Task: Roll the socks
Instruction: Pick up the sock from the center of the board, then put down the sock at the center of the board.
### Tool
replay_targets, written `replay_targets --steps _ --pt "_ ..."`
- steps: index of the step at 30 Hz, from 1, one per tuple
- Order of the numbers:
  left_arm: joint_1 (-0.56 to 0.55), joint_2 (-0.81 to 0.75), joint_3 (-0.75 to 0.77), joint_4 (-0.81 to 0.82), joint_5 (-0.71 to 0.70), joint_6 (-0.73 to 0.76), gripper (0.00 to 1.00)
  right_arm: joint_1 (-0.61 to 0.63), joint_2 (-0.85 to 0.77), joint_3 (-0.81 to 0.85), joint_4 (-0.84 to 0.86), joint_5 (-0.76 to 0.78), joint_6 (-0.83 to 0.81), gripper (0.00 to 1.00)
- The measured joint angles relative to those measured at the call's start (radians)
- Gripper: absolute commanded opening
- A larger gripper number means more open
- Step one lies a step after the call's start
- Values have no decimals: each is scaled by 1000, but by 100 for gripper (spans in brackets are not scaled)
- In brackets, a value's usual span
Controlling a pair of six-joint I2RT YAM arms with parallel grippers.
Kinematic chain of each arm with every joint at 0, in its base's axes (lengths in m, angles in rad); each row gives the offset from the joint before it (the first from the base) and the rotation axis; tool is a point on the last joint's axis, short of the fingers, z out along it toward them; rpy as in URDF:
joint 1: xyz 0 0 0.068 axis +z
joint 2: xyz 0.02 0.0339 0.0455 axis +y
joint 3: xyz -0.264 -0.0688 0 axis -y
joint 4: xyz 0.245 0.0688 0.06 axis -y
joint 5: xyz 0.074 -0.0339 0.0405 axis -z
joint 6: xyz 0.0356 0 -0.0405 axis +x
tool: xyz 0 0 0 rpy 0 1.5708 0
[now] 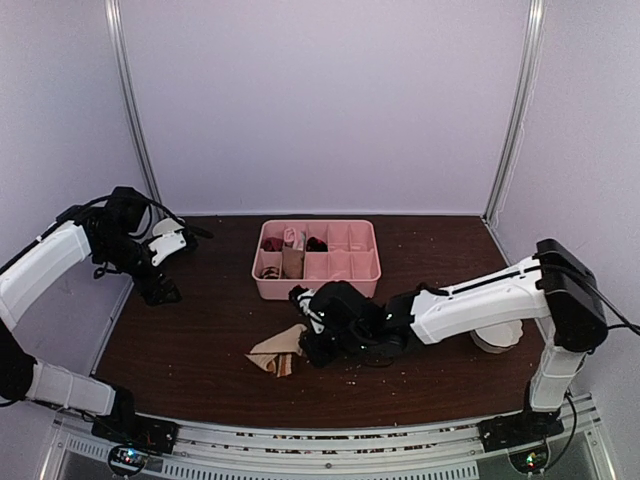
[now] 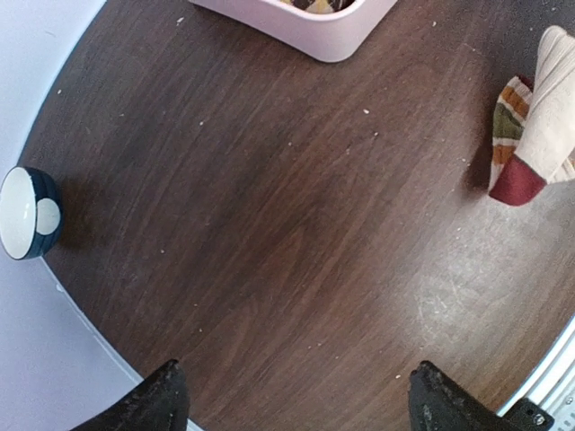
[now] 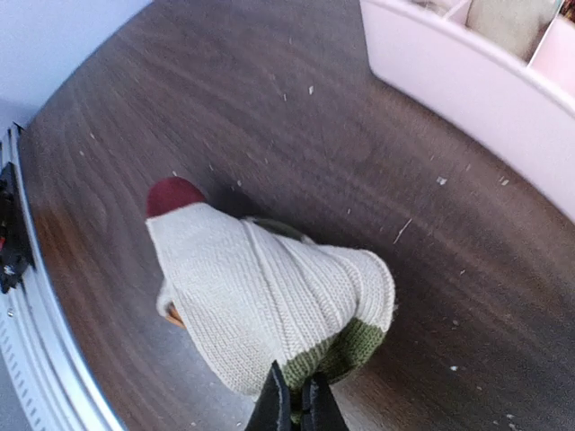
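A beige-tan sock (image 3: 260, 296) with a maroon toe and an olive cuff lies bunched on the dark table, near the front middle (image 1: 278, 352). My right gripper (image 3: 294, 406) is shut on its olive cuff edge. From above, that gripper (image 1: 305, 338) sits just right of the sock. The same sock (image 2: 530, 135) is at the right edge of the left wrist view, where its stripes show. My left gripper (image 2: 296, 400) hangs wide open and empty over the table's left side (image 1: 162, 293). A scrap of dark diamond-patterned fabric (image 2: 314, 4) lies in the tray's near compartment.
The pink divided tray (image 1: 316, 287) stands at the table's middle back with rolled socks in its left compartments. A dark-blue bowl (image 2: 27, 213) sits by the left wall. A white round bowl (image 1: 497, 338) lies under the right arm. Crumbs dot the wood.
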Motion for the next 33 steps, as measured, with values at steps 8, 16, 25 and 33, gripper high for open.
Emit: replay_targets --steps 8,16,25,33 --pt "-11 18 5 -8 110 -40 81 -19 -280 -2 -85 64 -17 0" --pt "-65 19 42 -14 187 -51 81 -28 -584 -170 -195 104 139 0" --pt "-229 57 65 -13 195 -47 81 84 -869 -314 -326 225 418 0" --pt "-239 91 84 -9 195 -51 81 120 -826 -266 -416 265 453 0"
